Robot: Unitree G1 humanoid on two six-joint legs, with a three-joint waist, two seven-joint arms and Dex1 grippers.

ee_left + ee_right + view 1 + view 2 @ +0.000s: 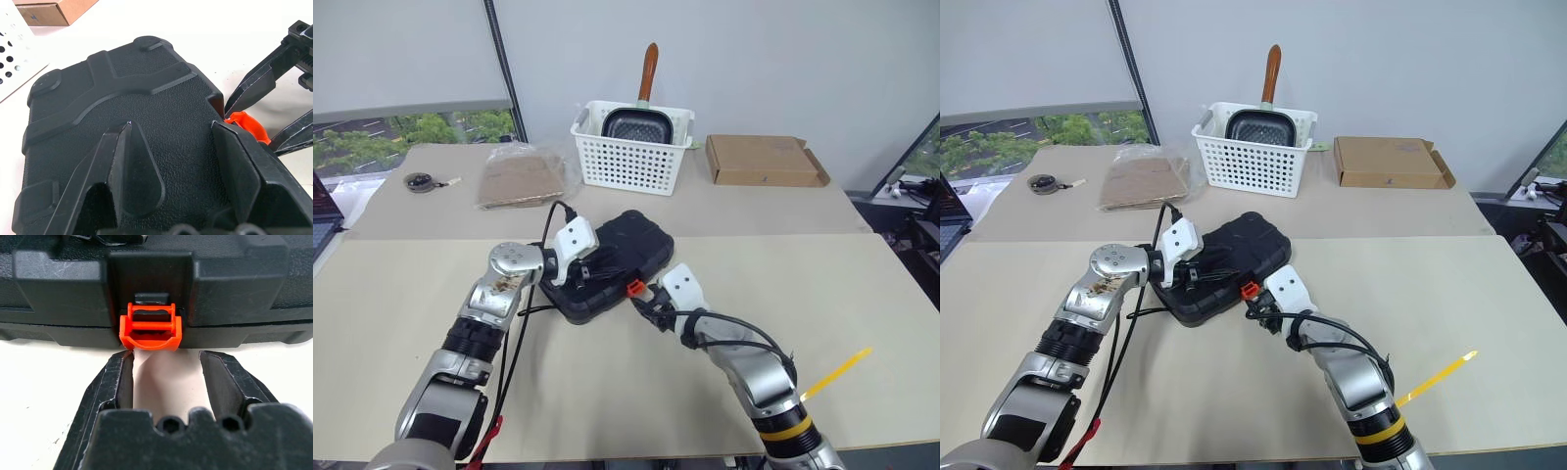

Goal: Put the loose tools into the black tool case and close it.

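Right gripper at the latch, left gripper steadying the lid

The right gripper [166,369] stands with fingers apart and empty, tips just below the orange latch [150,332], apparently lined up to work it. The left gripper [188,166], fingers spread and clasping nothing, rests on the lid of the black tool case [612,264], probably to hold it down. The case lies closed mid-table, in front of the white basket [631,152].

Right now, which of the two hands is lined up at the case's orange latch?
The right hand: its open fingers point at the orange latch on the black tool case. The left hand rests spread on the lid.
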